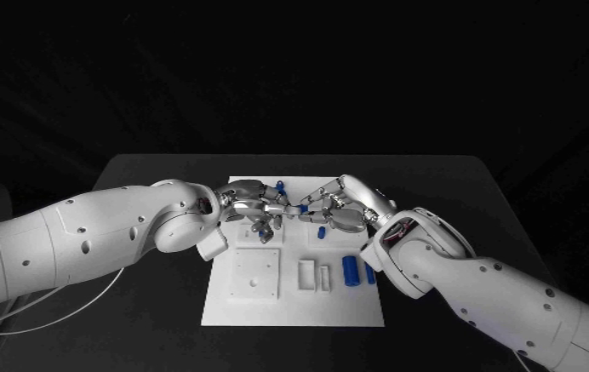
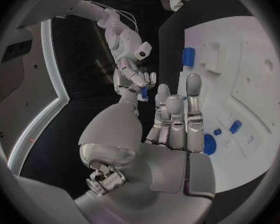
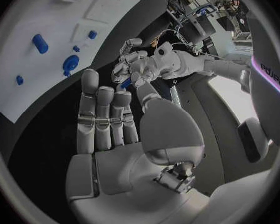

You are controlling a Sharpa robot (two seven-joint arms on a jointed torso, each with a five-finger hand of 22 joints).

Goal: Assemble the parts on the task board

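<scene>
The white task board (image 1: 294,291) lies mid-table. Both hands meet just above its far half. My left hand (image 1: 252,206) holds a small blue part (image 1: 280,189) at its fingertips; in the right wrist view this hand (image 3: 135,67) has the part (image 3: 123,82) under its fingers. My right hand (image 1: 338,206) pinches the same small blue part (image 1: 300,208), which the left wrist view shows (image 2: 144,92) at that hand (image 2: 135,77). The two hands nearly touch. Loose blue parts (image 1: 350,270) lie on the board's right side.
A raised white square block (image 1: 258,274) and two narrow white slots (image 1: 314,274) sit on the board's near half. A small blue part (image 1: 322,232) lies below the right hand. Black table (image 1: 454,202) surrounds the board. A white cable (image 1: 49,312) trails at the left.
</scene>
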